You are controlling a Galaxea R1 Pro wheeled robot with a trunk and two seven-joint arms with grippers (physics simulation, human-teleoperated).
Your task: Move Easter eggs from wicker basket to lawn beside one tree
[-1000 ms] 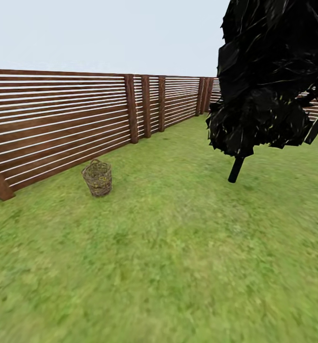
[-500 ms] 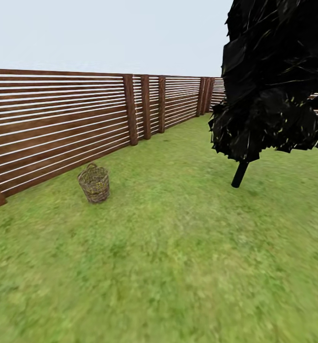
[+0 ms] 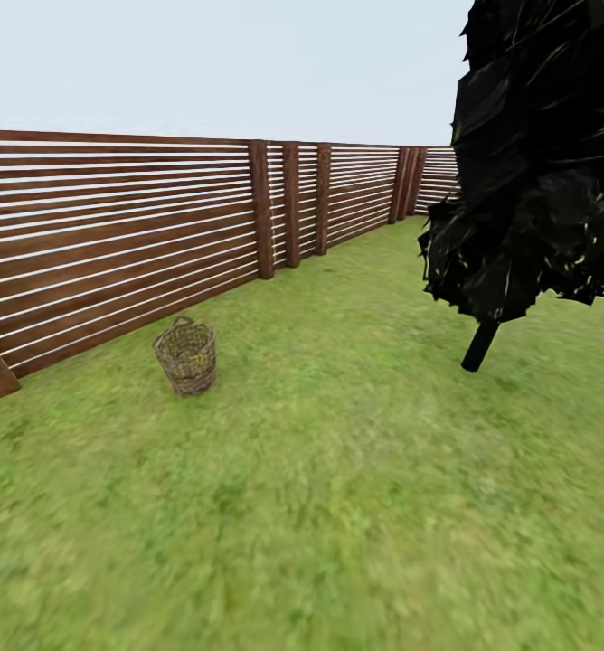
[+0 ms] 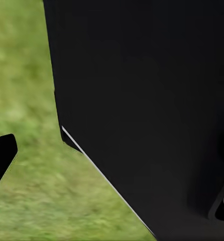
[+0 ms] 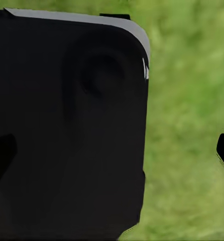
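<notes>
Grass of the lawn [image 3: 338,506] is spread across the lower part of the head view, mottled green and blurred toward the near edge. At about 9 o'clock from the middle of that view the wicker basket [image 3: 186,357] is seen standing upright on the grass, just in front of the brown slatted fence [image 3: 112,244], which is run from 9 o'clock back toward 1 o'clock. Whether any eggs lie inside the basket cannot be told through its weave. At about 3 o'clock a dark tree [image 3: 542,154] is shown, its black angular foliage carried on a thin dark leaning trunk [image 3: 480,346] planted in the grass, well apart from the basket. In the left wrist view a large black part of the robot [image 4: 152,110] is set close before the camera, with grass beside it and a dark tip at one edge; in the right wrist view a similar black body [image 5: 67,130] is placed over the grass. How far either gripper is opened, and whether anything is held, cannot be told.
</notes>
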